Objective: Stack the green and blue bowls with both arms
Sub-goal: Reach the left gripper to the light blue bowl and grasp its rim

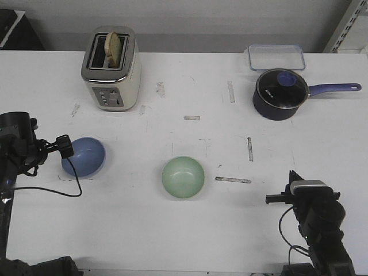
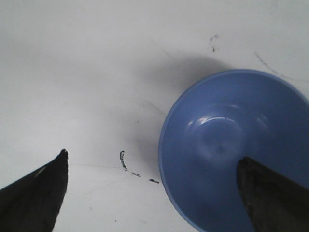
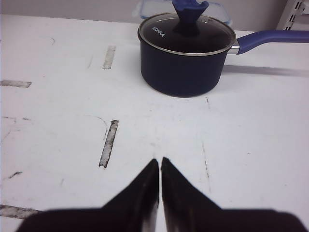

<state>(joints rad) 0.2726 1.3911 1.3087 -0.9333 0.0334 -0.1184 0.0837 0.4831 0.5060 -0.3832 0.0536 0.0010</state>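
The blue bowl (image 1: 86,156) sits upright on the white table at the left; the left wrist view looks down into it (image 2: 227,145). My left gripper (image 1: 65,148) is open and hangs over the bowl's left rim (image 2: 152,159). One finger (image 2: 270,193) is over the bowl's inside, the other (image 2: 38,193) is over bare table outside it. Neither finger touches the bowl. The green bowl (image 1: 183,177) stands alone near the table's middle, open side up. My right gripper (image 1: 292,178) is shut and empty at the front right (image 3: 160,159), well right of the green bowl.
A cream toaster (image 1: 111,68) with toast stands at the back left. A dark navy saucepan (image 1: 280,94) with a glass lid and long handle stands at the back right, ahead of my right gripper (image 3: 186,53). A clear container (image 1: 276,56) lies behind it.
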